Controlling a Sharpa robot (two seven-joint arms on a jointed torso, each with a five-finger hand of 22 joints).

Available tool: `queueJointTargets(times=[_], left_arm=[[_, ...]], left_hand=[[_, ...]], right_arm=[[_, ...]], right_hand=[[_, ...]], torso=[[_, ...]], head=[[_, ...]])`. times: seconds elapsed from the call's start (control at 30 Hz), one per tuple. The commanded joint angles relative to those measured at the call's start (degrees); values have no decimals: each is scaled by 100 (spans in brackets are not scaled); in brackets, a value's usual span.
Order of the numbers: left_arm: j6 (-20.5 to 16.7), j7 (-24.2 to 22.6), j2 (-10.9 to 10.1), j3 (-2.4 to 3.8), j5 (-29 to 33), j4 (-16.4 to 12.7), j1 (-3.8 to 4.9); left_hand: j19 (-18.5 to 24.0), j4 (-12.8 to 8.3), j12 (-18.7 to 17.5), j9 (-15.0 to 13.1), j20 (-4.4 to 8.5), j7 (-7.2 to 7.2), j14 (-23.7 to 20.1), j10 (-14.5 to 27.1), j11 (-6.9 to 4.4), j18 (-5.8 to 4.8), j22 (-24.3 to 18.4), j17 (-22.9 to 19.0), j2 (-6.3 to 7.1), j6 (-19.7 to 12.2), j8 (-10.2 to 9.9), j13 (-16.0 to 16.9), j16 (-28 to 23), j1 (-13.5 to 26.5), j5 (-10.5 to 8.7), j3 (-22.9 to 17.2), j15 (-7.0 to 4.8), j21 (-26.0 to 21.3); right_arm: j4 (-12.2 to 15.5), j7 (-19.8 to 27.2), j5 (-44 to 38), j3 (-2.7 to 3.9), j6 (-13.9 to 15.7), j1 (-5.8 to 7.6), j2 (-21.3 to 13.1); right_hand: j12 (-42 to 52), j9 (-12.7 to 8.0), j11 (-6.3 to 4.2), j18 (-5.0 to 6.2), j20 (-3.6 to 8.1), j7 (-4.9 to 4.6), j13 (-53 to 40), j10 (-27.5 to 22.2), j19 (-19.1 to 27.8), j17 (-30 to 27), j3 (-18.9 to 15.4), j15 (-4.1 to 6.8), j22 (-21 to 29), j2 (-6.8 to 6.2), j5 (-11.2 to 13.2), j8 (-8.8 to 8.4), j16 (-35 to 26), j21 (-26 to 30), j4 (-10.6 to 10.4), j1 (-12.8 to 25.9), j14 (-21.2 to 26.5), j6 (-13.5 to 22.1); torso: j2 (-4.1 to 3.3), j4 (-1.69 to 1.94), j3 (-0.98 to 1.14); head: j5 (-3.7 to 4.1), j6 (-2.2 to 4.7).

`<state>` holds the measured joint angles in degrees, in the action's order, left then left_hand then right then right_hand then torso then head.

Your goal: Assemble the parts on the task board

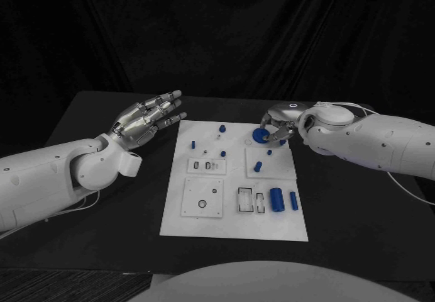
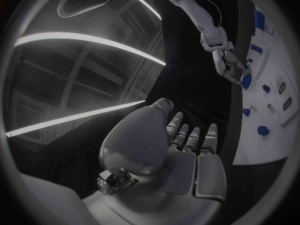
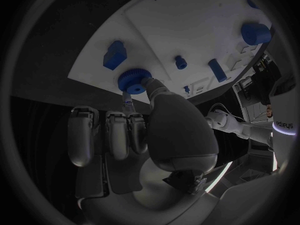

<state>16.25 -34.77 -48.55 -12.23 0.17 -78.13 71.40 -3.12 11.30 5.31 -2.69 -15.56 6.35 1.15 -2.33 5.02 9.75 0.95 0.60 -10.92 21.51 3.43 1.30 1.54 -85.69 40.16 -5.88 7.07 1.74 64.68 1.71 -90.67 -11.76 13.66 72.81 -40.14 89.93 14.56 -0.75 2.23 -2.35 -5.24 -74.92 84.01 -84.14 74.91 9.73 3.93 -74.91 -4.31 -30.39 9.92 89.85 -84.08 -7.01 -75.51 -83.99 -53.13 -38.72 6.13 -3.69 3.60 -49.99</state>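
Note:
The white task board lies in the middle of the black table. My right hand is at the board's far right corner and pinches a round blue part between thumb and a finger just over the board. The right wrist view shows that ribbed blue disc at the thumb tip, above the board. My left hand hovers left of the board's far edge, fingers straight and apart, holding nothing. The left wrist view shows its bare palm and, further off, the right hand.
Small blue pegs stand near the board's far edge, with an oblong piece further in. Two blue cylinders lie on its right side beside recessed slots. Bare black table surrounds the board.

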Motion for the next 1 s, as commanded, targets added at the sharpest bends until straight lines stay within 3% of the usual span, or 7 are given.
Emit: queueJointTargets(times=[0.03,0.27,0.53,1.0], left_arm=[[79,-47,8,5,9,-4,-10],[81,-32,5,5,9,0,-10],[91,-2,12,5,9,10,-10],[119,45,43,5,9,23,-10]], left_hand=[[14,-7,17,-2,-31,9,7,4,15,61,4,7,-35,16,23,3,19,-27,15,-43,52,-23],[12,-11,18,-2,-31,11,8,6,17,61,4,8,-38,17,23,3,21,-28,13,-55,54,-22],[11,-13,27,-3,-32,12,9,3,18,61,5,9,-39,20,24,5,24,-28,12,-62,55,-22],[12,-13,27,-3,-32,12,10,3,18,61,4,9,-40,20,24,5,24,-28,12,-64,56,-23]], right_arm=[[61,67,-22,-13,179,-34,-46],[365,59,-22,-12,367,53,-182],[677,36,112,-12,289,251,-179],[522,130,160,-10,77,317,370]], right_hand=[[7,751,-28,-11,37,139,-1508,599,-124,1509,36,50,-998,36,-245,261,15,2,35,-25,-601,-161],[7,906,-38,-37,41,151,-1508,599,-187,1509,34,56,-1067,-5,-285,325,15,-71,2,71,-601,-192],[7,976,-40,-51,44,149,-1508,599,-219,1509,43,58,-1102,-8,-316,333,15,-110,-43,143,-601,-177],[7,1031,-18,-54,36,118,-1508,599,-226,1509,85,41,-1111,-2,-250,330,15,-117,-34,135,-601,-177]], torso=[[0,0,1],[3,-4,0],[5,-5,-3],[10,-2,-3]], head=[[-17,-1],[-26,-1],[-51,-1],[-29,-1]])
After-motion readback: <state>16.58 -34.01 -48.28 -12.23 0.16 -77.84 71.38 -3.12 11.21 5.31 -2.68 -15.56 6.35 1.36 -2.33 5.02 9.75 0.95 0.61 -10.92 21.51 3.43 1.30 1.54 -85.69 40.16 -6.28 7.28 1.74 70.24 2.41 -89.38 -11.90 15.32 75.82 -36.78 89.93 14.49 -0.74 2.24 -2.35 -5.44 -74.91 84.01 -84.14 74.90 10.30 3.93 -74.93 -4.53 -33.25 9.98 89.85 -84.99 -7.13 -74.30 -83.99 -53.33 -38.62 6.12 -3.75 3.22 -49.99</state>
